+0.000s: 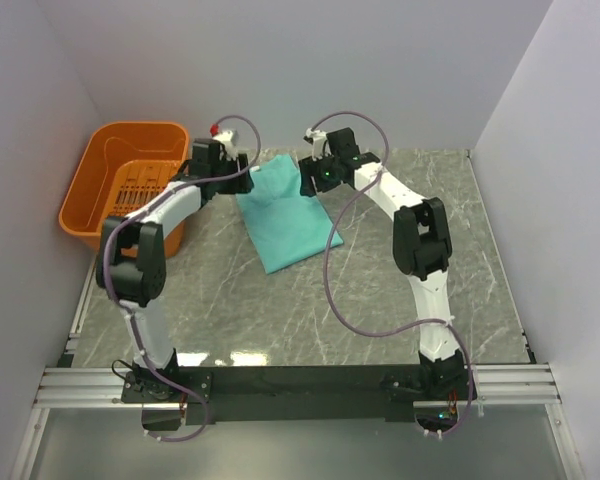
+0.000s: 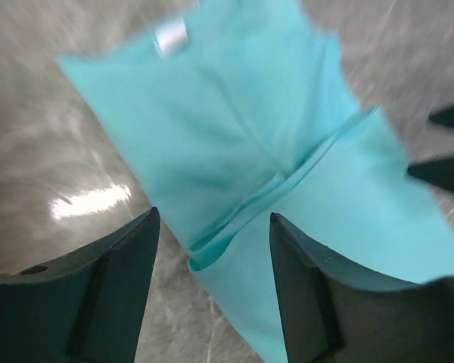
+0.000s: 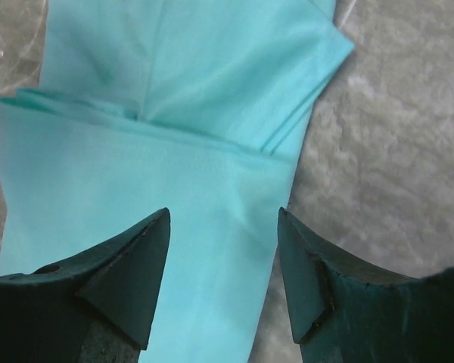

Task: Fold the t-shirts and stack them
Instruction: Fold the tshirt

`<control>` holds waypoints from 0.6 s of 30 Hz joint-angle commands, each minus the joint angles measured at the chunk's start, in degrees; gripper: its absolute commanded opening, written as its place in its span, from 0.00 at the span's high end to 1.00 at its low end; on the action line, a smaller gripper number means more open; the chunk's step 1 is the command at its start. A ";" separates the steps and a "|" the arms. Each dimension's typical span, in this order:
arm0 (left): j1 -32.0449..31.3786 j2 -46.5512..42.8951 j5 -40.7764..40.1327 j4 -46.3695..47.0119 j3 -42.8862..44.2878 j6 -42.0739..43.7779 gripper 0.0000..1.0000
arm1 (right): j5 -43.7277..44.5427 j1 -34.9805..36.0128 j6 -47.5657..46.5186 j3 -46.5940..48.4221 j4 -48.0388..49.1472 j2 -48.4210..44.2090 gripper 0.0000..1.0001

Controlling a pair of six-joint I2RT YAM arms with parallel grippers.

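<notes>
The teal-green t-shirt (image 1: 285, 225) lies folded into a narrow strip on the marble table, its far end between my two grippers. My left gripper (image 1: 246, 166) hovers at that end's left corner, with my right gripper (image 1: 308, 180) at the right corner. In the left wrist view the left gripper (image 2: 213, 219) stands open above a folded edge of the t-shirt (image 2: 234, 128), with nothing pinched. A small white label (image 2: 171, 35) shows on the cloth. In the right wrist view the right gripper (image 3: 223, 215) is open over the t-shirt (image 3: 174, 68), above a layered fold and the strip's right edge.
An orange slotted basket (image 1: 100, 170) stands at the back left, close beside the left arm. Grey marble table (image 1: 400, 290) spreads to the right and in front of the shirt. White walls close in the back and both sides. The right gripper's dark fingertips (image 2: 446, 144) show in the left wrist view.
</notes>
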 commanded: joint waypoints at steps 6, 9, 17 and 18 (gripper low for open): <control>-4.99 -19.83 -5.78 0.04 -7.37 -0.25 0.35 | -17.47 -4.52 -13.41 -11.41 -6.49 -14.75 0.34; -7.63 -25.80 -4.73 -1.48 -16.49 -5.08 0.35 | -19.06 -6.63 -14.20 -19.74 -7.20 -16.42 0.34; -25.11 -39.78 -15.96 -0.43 -33.32 -8.09 0.34 | -25.74 -7.43 -39.55 -34.61 -14.05 -28.36 0.35; -27.65 -40.57 -16.49 0.45 -35.42 -6.25 0.33 | -25.40 -7.52 -50.57 -37.85 -15.88 -30.21 0.34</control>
